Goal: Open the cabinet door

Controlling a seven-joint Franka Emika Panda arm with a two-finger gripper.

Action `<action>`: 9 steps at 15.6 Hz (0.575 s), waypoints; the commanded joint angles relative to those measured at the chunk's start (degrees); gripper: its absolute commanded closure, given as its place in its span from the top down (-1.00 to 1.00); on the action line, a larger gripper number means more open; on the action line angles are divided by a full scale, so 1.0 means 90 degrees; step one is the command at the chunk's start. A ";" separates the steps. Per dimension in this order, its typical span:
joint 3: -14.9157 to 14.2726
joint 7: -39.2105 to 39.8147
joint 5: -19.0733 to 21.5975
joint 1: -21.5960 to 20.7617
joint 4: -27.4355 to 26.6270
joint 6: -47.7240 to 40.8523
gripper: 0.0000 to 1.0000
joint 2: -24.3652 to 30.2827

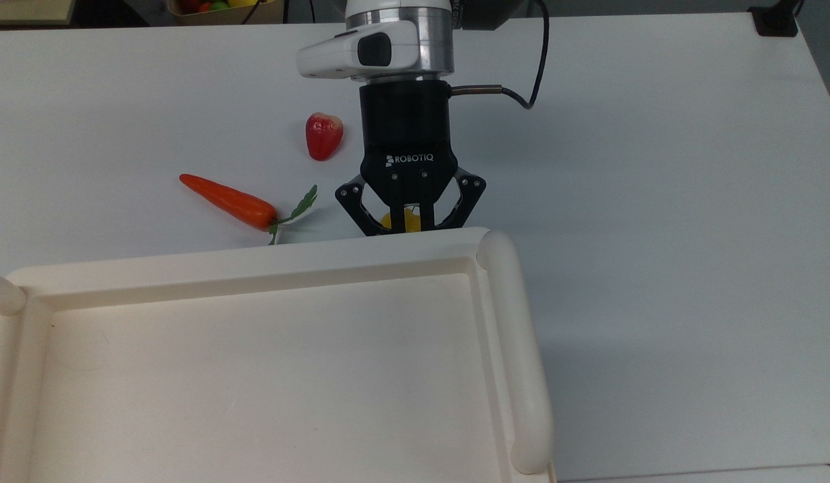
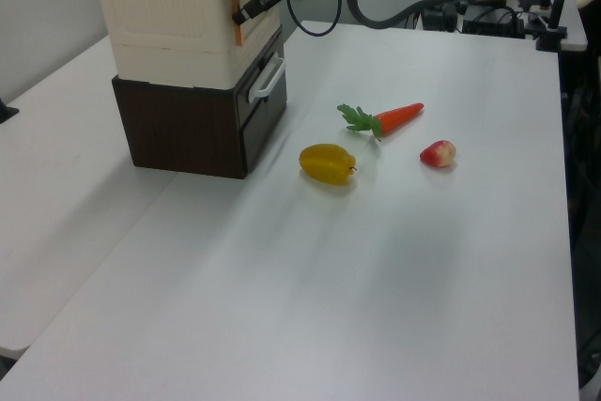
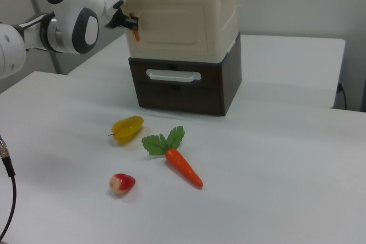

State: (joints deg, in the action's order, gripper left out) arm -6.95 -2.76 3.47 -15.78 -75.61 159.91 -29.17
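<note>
The cabinet is a cream-white unit with a recessed tray top, sitting on a dark brown drawer base. Its door is the flat front panel, still flush with the cabinet, also visible in the left view as door. A small orange handle sticks out at the door's edge on the right view's left. My gripper is at this handle with its black fingers drawn in on it. In the top view the gripper meets the cabinet's front rim, which hides the fingertips. In the left view the gripper touches the handle.
On the white table lie an orange carrot, a red fruit and a yellow fruit in front of the cabinet. The drawer base carries a white handle. A black cable trails from the wrist.
</note>
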 commanded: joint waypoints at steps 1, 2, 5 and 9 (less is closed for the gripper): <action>0.0010 -0.0240 -0.0015 -0.0062 -0.0757 -0.0052 -1.00 0.0408; 0.0039 -0.0289 0.0014 -0.0053 -0.0855 -0.0111 -1.00 0.0496; 0.0147 -0.0455 0.0015 0.0025 -0.1041 -0.0656 -1.00 0.0895; 0.0147 -0.0416 0.0024 0.0132 -0.1315 -0.1584 -1.00 0.1385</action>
State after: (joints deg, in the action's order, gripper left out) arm -6.80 -3.59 3.47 -15.66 -80.72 152.09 -22.89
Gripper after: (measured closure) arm 0.859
